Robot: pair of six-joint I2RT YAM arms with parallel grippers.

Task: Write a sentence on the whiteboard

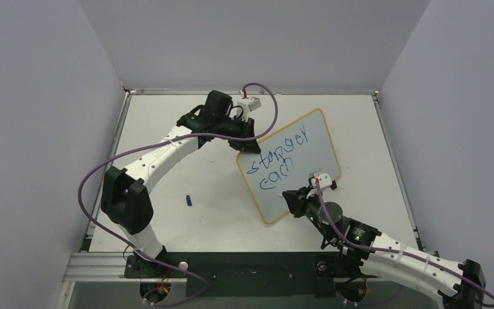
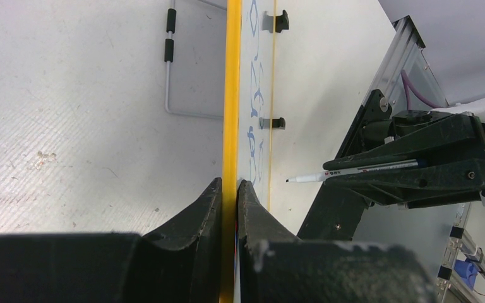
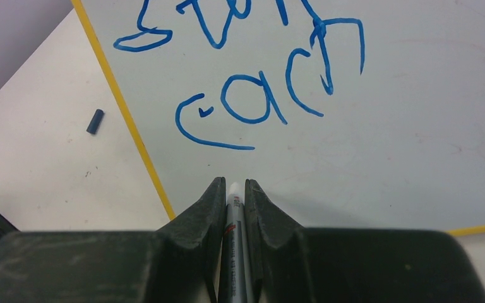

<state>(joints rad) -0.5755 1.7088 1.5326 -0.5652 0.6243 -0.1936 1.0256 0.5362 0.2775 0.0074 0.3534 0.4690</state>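
Note:
The whiteboard [image 1: 305, 154], with a yellow frame, stands tilted mid-table. Blue writing [image 1: 280, 149] on it reads roughly "stanger" over "cach"; no third line shows. The writing also shows in the right wrist view [image 3: 259, 101]. My left gripper [image 1: 249, 143] is shut on the board's top left frame edge [image 2: 230, 126]. My right gripper [image 1: 294, 196] is shut on a grey marker [image 3: 233, 240], its tip pointing at the board's lower area below "cach". From the left wrist view the marker [image 2: 353, 172] has its tip a short way off the board face.
A blue marker cap [image 1: 189, 201] lies on the table left of the board, also in the right wrist view [image 3: 95, 121]. The board's wire stand [image 2: 177, 82] and black feet [image 2: 276, 22] show in the left wrist view. Walls enclose the table.

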